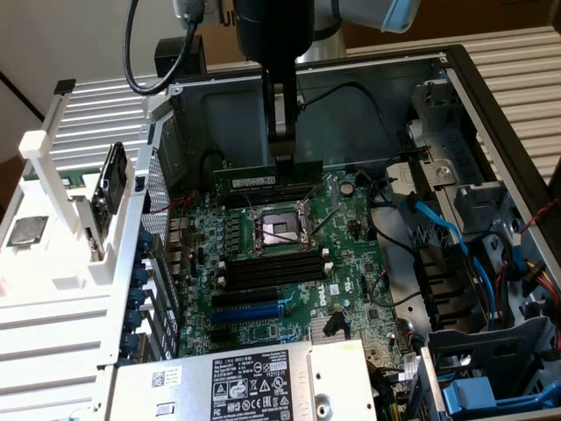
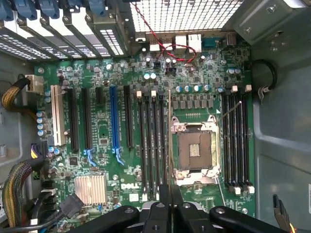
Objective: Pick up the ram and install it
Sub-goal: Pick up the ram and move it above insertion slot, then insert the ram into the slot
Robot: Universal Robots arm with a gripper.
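Blue expansion slot: one, toward the motherboard's near edge.
Memory slots: eight by my count, in two banks of four flanking the socket; all look empty.
CPU socket: one, mid-board.
Ram: one, level, raised over the board beside the socket.
Jaws: closed on the ram's top edge.
Progress: pickup done; ram not yet seated.

White ribbed tabletop; brown cardboard behind; pale wall at exterior view's left.
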